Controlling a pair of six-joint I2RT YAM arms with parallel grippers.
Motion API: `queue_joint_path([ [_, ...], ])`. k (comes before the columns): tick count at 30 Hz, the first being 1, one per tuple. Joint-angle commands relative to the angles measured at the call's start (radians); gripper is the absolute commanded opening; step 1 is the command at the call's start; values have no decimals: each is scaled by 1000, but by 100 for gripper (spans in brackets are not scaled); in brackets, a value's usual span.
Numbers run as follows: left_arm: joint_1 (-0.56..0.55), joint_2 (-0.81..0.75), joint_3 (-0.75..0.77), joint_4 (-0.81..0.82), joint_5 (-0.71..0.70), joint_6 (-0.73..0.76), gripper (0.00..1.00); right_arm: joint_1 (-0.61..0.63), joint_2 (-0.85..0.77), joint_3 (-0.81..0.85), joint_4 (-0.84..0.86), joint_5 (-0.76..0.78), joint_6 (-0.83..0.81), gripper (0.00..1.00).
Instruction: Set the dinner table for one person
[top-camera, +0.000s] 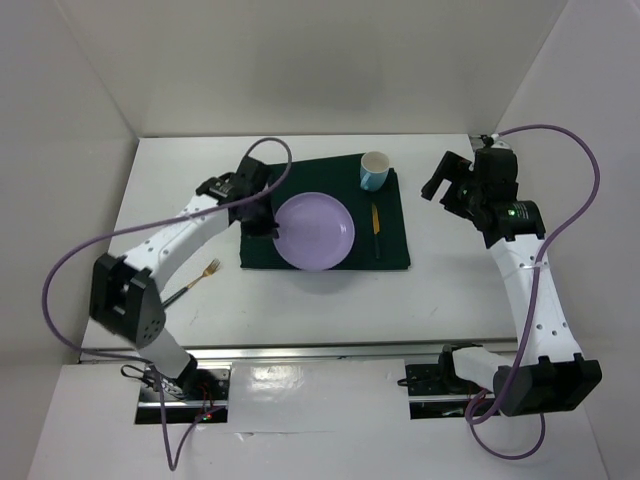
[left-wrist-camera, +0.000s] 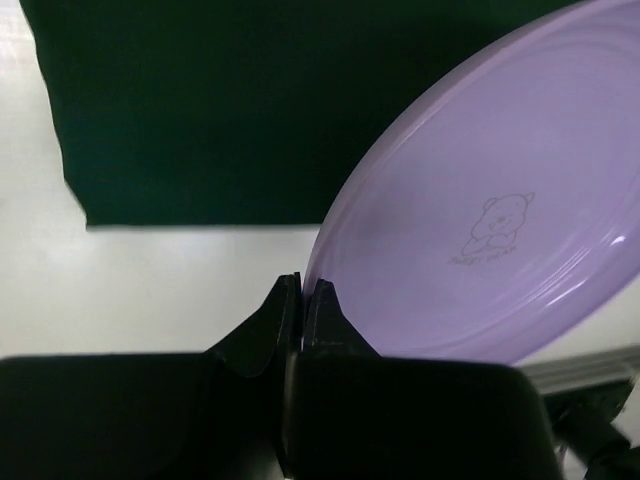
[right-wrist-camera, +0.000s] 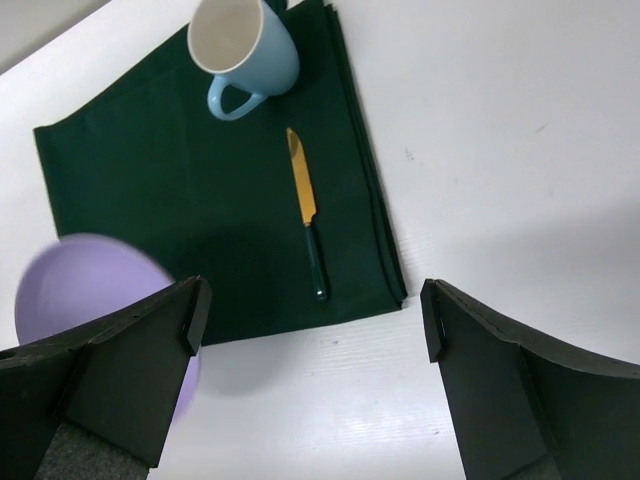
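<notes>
White walls (top-camera: 330, 60) enclose the white bench (top-camera: 450, 290), which carries a dark green mat (top-camera: 392, 255). The left claw (left-wrist-camera: 302, 287) pinches the purple plate (left-wrist-camera: 480, 200) by its rim; the right claw (right-wrist-camera: 312, 305) gapes wide, holding nothing.

Pale lilac round plastic plate (left-wrist-camera: 480, 200): even tone, faint grey outline of a bear with tiny lettering.
Dark green rectangular cloth mat (top-camera: 395, 250): plain.
Light blue ceramic mug (right-wrist-camera: 245, 45): cream-white inside.
Gold-bladed metal knife (right-wrist-camera: 307, 215): dark green handle.
Gold-tined metal fork (top-camera: 196, 280): dark handle.
Matte white flat rectangular tabletop (top-camera: 470, 300): plain.
My left gripper (left-wrist-camera: 302, 290), my right gripper (right-wrist-camera: 315, 305): black fingers.
</notes>
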Motion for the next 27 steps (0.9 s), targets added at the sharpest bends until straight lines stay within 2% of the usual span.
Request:
queue_joint_path([
  [1, 71, 148, 156, 68, 78, 27, 0, -5, -39, 6, -18, 69, -42, 100],
  [2, 80, 232, 194, 69, 92, 39, 0, -5, -39, 17, -18, 79, -42, 100],
  [5, 89, 354, 370, 32, 92, 39, 0, -5, -48, 26, -36, 90, -42, 100],
  [8, 89, 457, 460, 21, 83, 39, 0, -5, -48, 41, -49, 81, -42, 100],
  [13, 89, 532, 449, 41, 72, 39, 2, -5, -48, 78, -69, 81, -42, 100],
  [14, 89, 532, 428, 50, 81, 30, 6, -5, -48, 89, -69, 81, -42, 100],
  [15, 80, 546, 419, 68, 81, 30, 18, -5, -37, 98, -69, 81, -42, 100],
  [17, 71, 572, 419, 69, 45, 41, 34, -5, -28, 111, -69, 70, -42, 100],
  [18, 60, 581, 419, 69, 28, 55, 54, -5, -28, 120, -69, 70, -42, 100],
  [19, 60, 581, 419, 69, 0, 64, 67, -5, -19, 120, -69, 61, -42, 100],
  [21, 60, 581, 419, 55, -9, 82, 87, -5, -19, 141, -69, 61, -42, 100],
  [22, 60, 544, 419, 43, -27, 93, 91, -5, -19, 141, -69, 61, -42, 100],
  [24, 60, 490, 397, 32, -53, 105, 91, -5, -19, 132, -69, 61, -42, 100],
  [27, 60, 333, 321, 23, -133, 153, 82, -5, -19, 121, -69, 61, -42, 100],
])
